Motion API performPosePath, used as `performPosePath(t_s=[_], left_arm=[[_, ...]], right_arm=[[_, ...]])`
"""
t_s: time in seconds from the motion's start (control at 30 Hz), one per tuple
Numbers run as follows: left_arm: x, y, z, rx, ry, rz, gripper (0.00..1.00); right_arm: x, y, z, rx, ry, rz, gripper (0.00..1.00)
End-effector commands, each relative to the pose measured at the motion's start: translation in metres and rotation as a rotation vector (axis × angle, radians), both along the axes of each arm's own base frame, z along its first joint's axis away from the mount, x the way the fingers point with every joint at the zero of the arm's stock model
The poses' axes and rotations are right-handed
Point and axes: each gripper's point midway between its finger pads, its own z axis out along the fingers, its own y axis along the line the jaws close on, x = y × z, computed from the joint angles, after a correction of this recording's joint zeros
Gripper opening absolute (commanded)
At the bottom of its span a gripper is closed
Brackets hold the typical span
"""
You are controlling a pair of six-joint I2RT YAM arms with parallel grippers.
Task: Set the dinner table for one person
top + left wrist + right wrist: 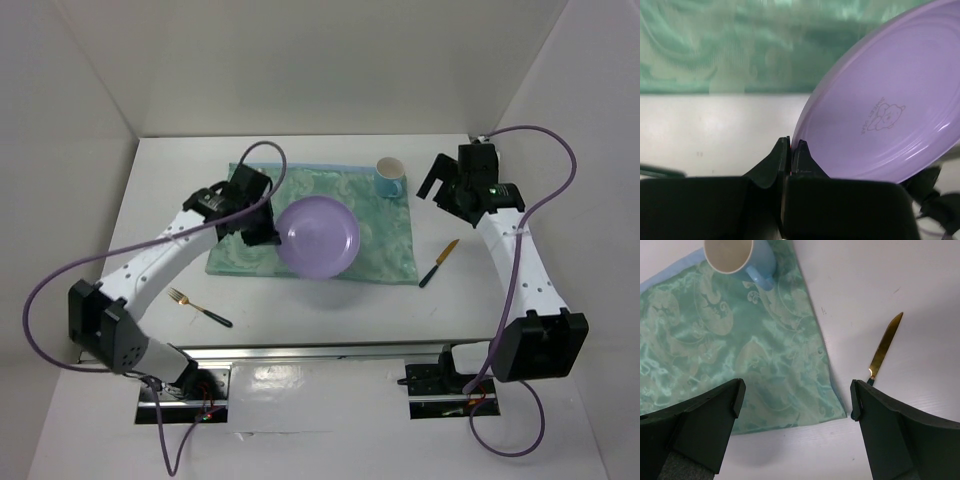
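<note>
Dinnerware is only partly sitting in place. The white worktop [300, 330] is filling the middle of the top view and bearing everything, with the green swirl placemat [385, 235] lying across its centre. The left pincer [792, 148] is clenching on the rim of the purple plate [318, 237], which is tilting in the left wrist view and overhanging the placemat's lower edge, so I am judging it as carried rather than resting. The blue mug [389, 178] is standing upright on the placemat's upper right corner, which looks done. The right pincer [797, 400] is hanging released and empty at the upper right, above the cloth's right edge. The knife [438, 263] is lying slanted on bare worktop right of the cloth, and the fork [198, 306] is lying at lower left, well apart from it. To my eye, the plate is needing to go down flat, and both pieces of cutlery are waiting to be set beside it.
</note>
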Motion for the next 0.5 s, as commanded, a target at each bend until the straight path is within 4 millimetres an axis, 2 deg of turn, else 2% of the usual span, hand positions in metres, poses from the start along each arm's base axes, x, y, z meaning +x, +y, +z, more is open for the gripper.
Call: performPosePath(t_s=[0.0, 0.03, 0.1, 0.13, 0.2, 0.23, 0.33, 0.37, 0.4, 0.47], left_arm=[[0.047, 0.004, -0.011, 0.071, 0.031, 0.051, 0.00], [0.069, -0.002, 0.002, 0.035, -0.001, 0.052, 0.00], [0.093, -0.008, -0.005, 0.024, 0.005, 0.065, 0.00], [0.112, -0.015, -0.015, 0.014, 0.022, 0.077, 0.00], [0.130, -0.016, -0.027, 0.019, 0.032, 0.091, 0.00], [0.144, -0.018, -0.040, 0.016, 0.057, 0.107, 0.00], [0.159, -0.018, -0.061, -0.001, 0.088, 0.124, 0.00], [0.163, -0.017, -0.074, -0.005, 0.109, 0.128, 0.00], [0.168, -0.022, -0.076, -0.026, 0.103, 0.131, 0.00], [0.169, -0.024, -0.091, -0.024, 0.127, 0.127, 0.00]], right_arm=[[-0.010, 0.003, -0.001, 0.014, 0.004, 0.031, 1.00], [-0.013, 0.003, 0.001, 0.014, 0.004, 0.031, 1.00], [-0.017, 0.000, 0.005, 0.015, -0.010, 0.022, 1.00], [-0.019, 0.000, 0.001, 0.008, 0.000, 0.028, 1.00], [-0.026, -0.002, 0.004, 0.014, 0.000, 0.026, 1.00], [-0.026, -0.002, 0.004, 0.014, 0.000, 0.026, 1.00], [-0.034, -0.003, 0.007, 0.007, 0.004, 0.032, 1.00], [-0.036, -0.003, 0.006, 0.007, 0.004, 0.032, 1.00], [-0.036, -0.003, 0.006, 0.007, 0.004, 0.032, 1.00], [-0.039, -0.005, 0.001, -0.007, 0.023, 0.031, 1.00]])
